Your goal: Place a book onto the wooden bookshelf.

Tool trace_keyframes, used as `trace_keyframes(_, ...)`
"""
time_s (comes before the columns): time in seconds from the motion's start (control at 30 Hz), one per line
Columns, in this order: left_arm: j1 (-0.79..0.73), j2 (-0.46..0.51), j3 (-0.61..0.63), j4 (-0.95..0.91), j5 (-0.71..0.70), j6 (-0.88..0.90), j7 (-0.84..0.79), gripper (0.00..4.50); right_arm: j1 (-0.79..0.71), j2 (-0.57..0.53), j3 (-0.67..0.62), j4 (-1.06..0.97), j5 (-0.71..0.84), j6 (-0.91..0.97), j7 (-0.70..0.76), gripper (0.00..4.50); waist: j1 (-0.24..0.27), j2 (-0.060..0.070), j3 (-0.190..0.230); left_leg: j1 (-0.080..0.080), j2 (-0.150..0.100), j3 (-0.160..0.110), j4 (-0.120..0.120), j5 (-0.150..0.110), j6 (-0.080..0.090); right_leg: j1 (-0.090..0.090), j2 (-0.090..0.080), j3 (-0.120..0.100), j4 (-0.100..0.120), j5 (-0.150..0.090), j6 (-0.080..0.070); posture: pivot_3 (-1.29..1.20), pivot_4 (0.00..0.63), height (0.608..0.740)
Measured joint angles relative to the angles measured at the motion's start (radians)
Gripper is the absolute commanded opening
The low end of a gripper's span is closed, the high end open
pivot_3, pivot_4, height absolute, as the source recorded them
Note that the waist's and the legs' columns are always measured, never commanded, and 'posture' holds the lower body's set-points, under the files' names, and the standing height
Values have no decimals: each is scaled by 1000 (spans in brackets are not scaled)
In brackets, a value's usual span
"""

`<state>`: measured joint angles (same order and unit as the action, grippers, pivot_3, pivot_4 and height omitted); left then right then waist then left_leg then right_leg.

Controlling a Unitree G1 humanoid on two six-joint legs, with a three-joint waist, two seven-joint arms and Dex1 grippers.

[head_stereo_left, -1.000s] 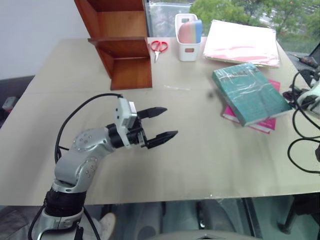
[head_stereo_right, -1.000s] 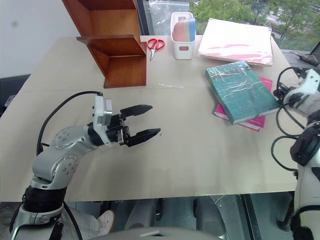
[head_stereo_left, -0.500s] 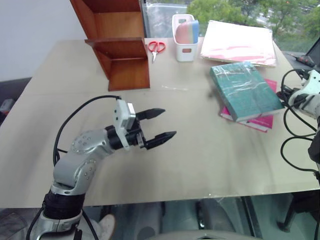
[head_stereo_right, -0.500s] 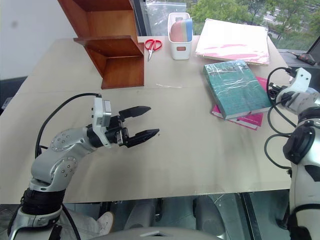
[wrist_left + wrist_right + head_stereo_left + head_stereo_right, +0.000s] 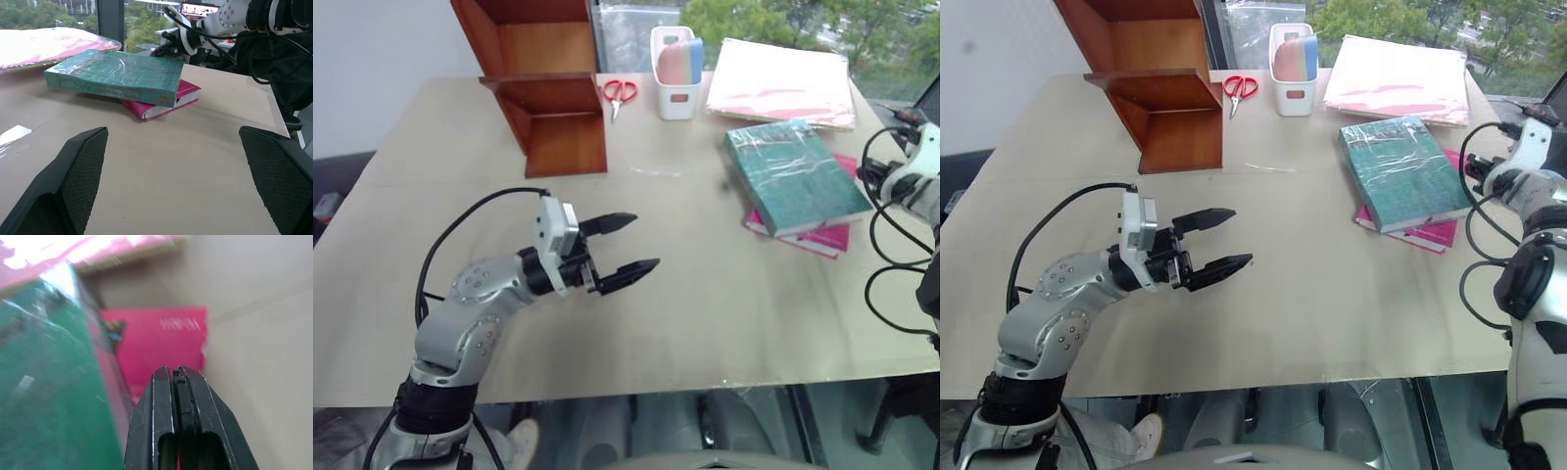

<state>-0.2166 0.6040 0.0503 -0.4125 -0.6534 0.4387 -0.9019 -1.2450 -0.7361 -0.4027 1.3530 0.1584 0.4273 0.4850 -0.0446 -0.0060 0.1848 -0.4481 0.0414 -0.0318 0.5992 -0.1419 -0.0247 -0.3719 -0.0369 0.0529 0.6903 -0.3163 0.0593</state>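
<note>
Atop pink book [image 5: 822, 238], teal book [image 5: 795, 177]

1. The book [image 5: 797, 176] wears glossy, crinkled plastic wrap over teal-green.
2. The pink book [image 5: 161, 345] under it has a smooth, faintly shiny cover.
3. The wooden bookshelf [image 5: 553, 93] is varnished reddish-brown wood.
4. The desk [image 5: 705, 284] is matt beige.
5. My left tool [image 5: 625, 245] has matt black fingers [image 5: 80, 169] with finely textured pads.

Left gripper [image 5: 625, 245] jaws wide apart, arm bent, pointing level, forward and to the right. Right gripper [image 5: 174, 377] pressed closed, empty, arm extended at the far right.
</note>
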Motion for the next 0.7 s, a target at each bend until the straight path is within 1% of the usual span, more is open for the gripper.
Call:
trace_keyframes(0.07,-5,0,-1,4,1,0,0,4500,-35,1,24,-5,-12,-22,39,150,0,0,0,0,0,0,0,0,0,-1,0,0,1,0,0,0,150,740)
trace_keyframes(0.13,-13,-1,-2,7,1,0,0,4500,-63,16,88,-36,-52,-61,96,150,0,0,0,0,0,0,-1,0,0,-1,0,0,1,0,0,0,150,740)
trace_keyframes(0.27,-17,-3,-4,12,2,0,-2,4500,-68,65,171,-61,-96,-91,177,150,1,0,0,0,0,0,0,0,0,-1,0,0,2,0,0,0,150,740)
trace_keyframes(0.33,-25,-6,-11,13,2,0,-4,4500,-51,101,229,-66,-135,-100,203,150,2,0,0,0,0,0,0,0,0,-1,0,0,3,0,0,0,150,740)
trace_keyframes(0.43,-27,-6,-12,14,3,0,-7,4500,7,125,282,-70,-177,-124,203,150,11,0,0,-1,0,0,0,0,0,-1,0,0,2,0,0,0,150,740)
trace_keyframes(0.57,-30,-8,-12,18,3,0,-6,4500,21,121,339,-98,-218,-124,232,150,8,-4,-3,1,0,-1,1,0,0,1,0,-1,3,0,0,0,150,740)
trace_keyframes(0.63,-27,-8,-12,17,3,0,-6,4500,36,117,360,-120,-231,-116,276,150,8,-6,-4,3,0,-1,1,0,0,2,0,-1,4,0,0,0,150,740)
trace_keyframes(0.7,-18,-8,-12,17,2,0,-4,4500,50,114,376,-138,-234,-101,330,150,7,-11,-7,8,0,-2,1,0,0,7,0,-2,3,0,0,0,150,740)
